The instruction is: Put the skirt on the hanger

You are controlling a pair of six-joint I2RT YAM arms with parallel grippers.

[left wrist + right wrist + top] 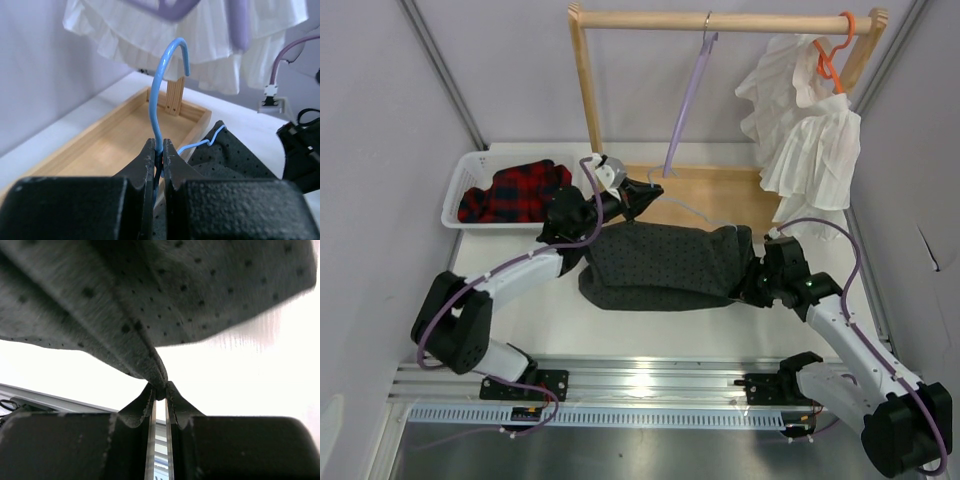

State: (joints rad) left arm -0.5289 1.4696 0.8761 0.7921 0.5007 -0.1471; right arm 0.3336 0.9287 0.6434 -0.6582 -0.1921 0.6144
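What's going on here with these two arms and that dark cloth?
Two robot arms are working a dark dotted skirt onto a thin blue hanger. The left gripper is clamped on the hanger's neck, just below the hook. The right gripper pinches a fold at the skirt's other end. The skirt is stretched between them over the table, and the hanger's wire seems to run into its edge. It is not yet on the wooden rack.

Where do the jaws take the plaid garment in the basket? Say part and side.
Grip a raised fold near the middle of the plaid garment, coming down from above: it lies bunched inside the white basket, whose walls likely block sideways approaches.
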